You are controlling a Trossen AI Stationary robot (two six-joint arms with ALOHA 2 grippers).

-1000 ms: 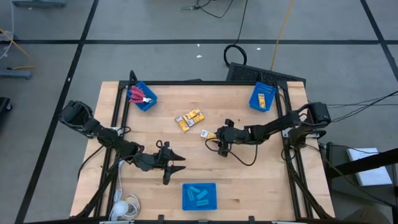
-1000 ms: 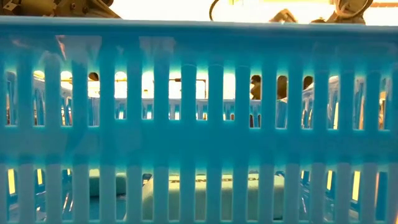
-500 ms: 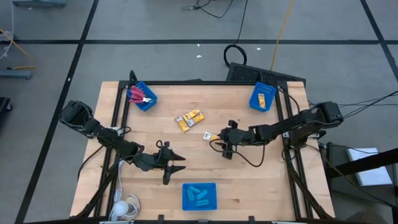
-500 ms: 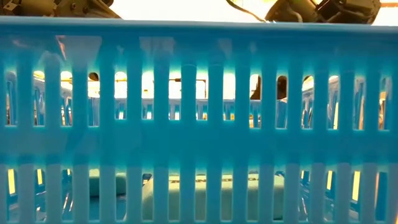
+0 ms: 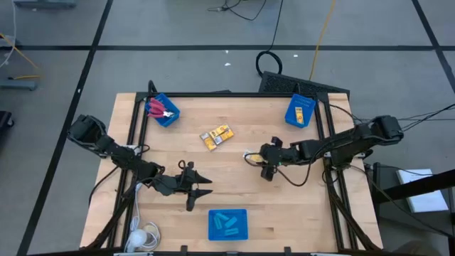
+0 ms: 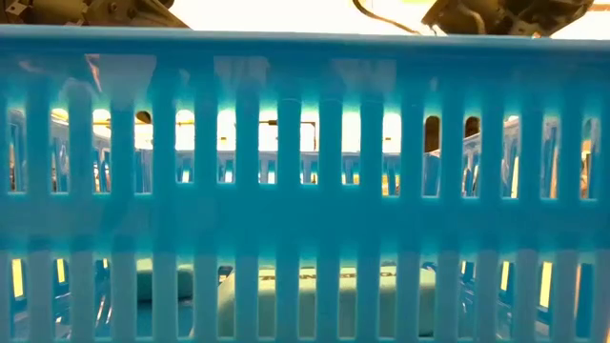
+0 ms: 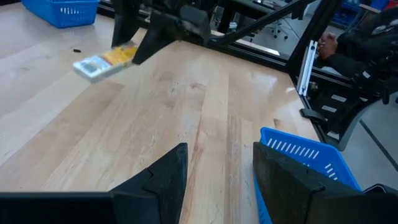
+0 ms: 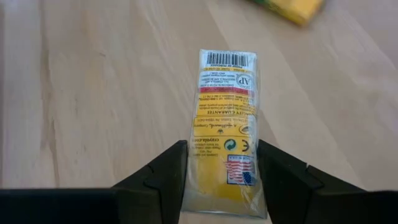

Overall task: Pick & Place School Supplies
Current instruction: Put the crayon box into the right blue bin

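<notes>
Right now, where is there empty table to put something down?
Bare wood lies between the scissors bin and left tool, and right of the bottom bin. It is crowded around the loose yellow packs and the right tool holding a pack.

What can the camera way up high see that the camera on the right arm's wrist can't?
Only the high view shows the whole table, both arms, the waiting left gripper, three blue bins, the red scissors in one bin and the light-blue pieces in another.

Only the right wrist view shows the print on the held yellow pack: a barcode and small labels, with the right gripper shut on it.

Both show that pack in the right gripper over the wooden table, and part of another yellow pack nearby.
</notes>
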